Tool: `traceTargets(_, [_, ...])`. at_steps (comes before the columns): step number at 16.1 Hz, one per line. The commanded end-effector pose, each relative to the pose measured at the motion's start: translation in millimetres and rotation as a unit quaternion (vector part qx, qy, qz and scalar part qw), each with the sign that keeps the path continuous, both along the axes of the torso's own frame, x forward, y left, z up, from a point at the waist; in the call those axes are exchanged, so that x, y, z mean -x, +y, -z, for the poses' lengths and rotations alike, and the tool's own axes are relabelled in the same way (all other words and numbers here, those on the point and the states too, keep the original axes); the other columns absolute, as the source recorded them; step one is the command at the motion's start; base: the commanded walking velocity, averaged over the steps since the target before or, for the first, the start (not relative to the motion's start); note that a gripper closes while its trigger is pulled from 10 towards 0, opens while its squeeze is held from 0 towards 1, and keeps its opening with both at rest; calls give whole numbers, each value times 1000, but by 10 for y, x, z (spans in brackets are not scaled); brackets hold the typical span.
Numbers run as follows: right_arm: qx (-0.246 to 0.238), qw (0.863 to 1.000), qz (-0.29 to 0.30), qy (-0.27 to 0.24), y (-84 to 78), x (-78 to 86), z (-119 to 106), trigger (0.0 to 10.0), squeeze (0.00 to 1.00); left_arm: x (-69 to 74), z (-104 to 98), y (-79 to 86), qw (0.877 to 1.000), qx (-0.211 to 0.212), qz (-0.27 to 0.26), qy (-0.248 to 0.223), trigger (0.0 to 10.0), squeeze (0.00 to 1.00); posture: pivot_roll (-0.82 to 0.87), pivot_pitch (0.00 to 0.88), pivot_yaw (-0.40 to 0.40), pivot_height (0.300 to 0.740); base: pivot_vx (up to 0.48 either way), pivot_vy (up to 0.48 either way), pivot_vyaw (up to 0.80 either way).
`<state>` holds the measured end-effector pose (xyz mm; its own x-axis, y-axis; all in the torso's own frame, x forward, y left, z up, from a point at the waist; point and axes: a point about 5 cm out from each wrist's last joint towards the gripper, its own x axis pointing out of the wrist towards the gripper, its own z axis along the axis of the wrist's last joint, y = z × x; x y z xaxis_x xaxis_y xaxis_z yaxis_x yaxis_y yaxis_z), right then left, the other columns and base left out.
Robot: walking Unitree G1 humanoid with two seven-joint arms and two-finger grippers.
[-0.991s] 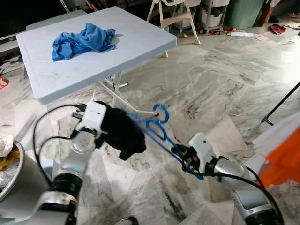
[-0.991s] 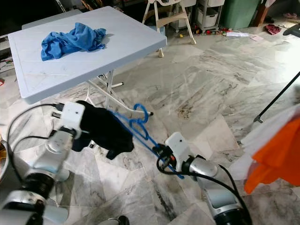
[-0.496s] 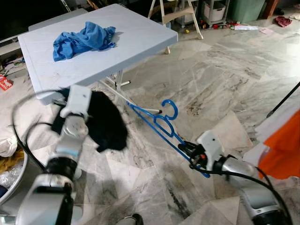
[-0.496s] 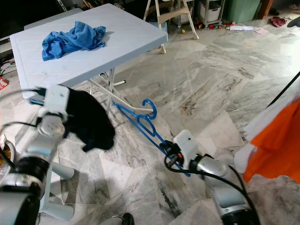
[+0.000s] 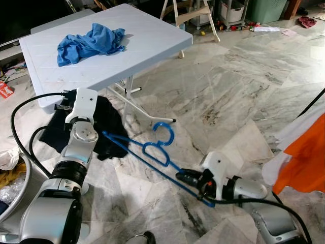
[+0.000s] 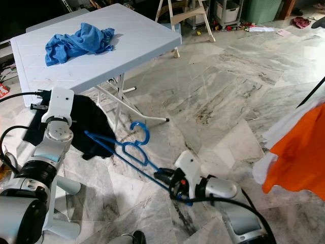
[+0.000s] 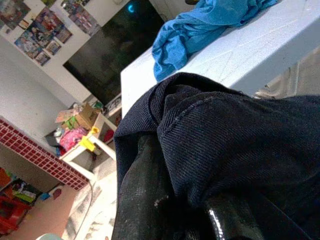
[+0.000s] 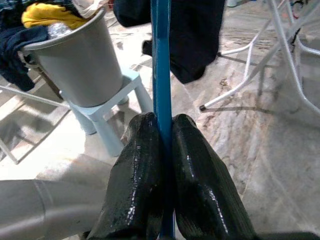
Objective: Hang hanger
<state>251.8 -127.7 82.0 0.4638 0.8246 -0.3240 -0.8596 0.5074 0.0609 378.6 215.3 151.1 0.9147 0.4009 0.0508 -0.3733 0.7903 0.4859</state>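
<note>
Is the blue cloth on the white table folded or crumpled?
Crumpled. The blue cloth lies in a loose, wrinkled heap on the white table, with no flat folds.

No text, label, brand, number or sign can be read in any of the views. Posters [image 7: 30, 31] are seen on the wall in the left wrist view, but their print is too small and blurred to be made out. A small red packet [image 5: 5, 90] lies on the floor at the edge of the left eye view; whatever is printed on it cannot be read.
</note>
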Motion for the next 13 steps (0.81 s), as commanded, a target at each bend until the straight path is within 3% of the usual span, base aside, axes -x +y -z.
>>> traceTargets(1, [9,1000,-23,12,83,54,43,10000,0,-13,-70,29,1000,-5,-14,-13,10000,0,-82,95,126,740,0,0,0])
traceTargets(7, [40,998,-32,24,45,73,127,10000,0,6,-111,118,999,-4,-35,-20,10000,0,-77,92,117,740,0,0,0])
traceTargets(10, [76,997,1,13,-82,-33,177,10000,0,5,-153,157,999,2,-47,-20,10000,0,-76,91,120,740,0,0,0])
traceTargets(13, [74,997,15,8,-20,-87,196,10000,0,6,-215,112,998,10,-51,-28,10000,0,-69,91,120,740,0,0,0])
